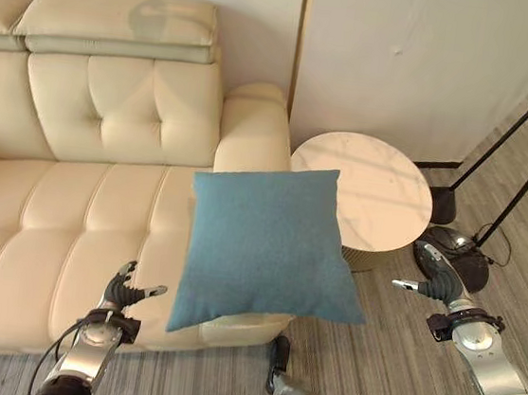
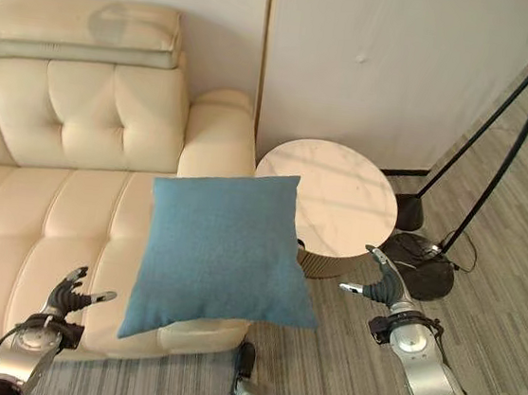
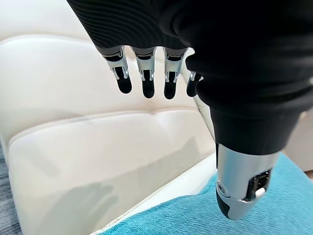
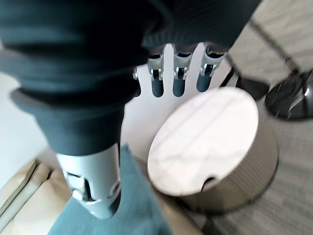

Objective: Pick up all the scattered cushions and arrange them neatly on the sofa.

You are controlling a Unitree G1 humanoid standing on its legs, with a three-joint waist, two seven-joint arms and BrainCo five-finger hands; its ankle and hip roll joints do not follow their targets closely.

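Observation:
A blue square cushion point(image 1: 268, 246) sits tilted over the right front corner of the cream leather sofa point(image 1: 72, 204), and its lower edge overhangs the seat front. My left hand point(image 1: 123, 291) hovers open over the seat just left of the cushion, not touching it. In the left wrist view its fingers point(image 3: 146, 81) are straight above the seat, with the cushion point(image 3: 195, 218) beside the thumb. My right hand point(image 1: 436, 282) is open to the right of the cushion, over the floor by the side table. Its straight fingers point(image 4: 178, 81) hold nothing, and the cushion point(image 4: 134, 205) lies near the thumb.
A round marble-top side table point(image 1: 379, 196) stands against the sofa's right arm point(image 1: 253, 125). Two black stand bases point(image 1: 458, 253) with slanted poles sit on the striped carpet to the right. A wall runs behind. Open floor lies in front of the sofa.

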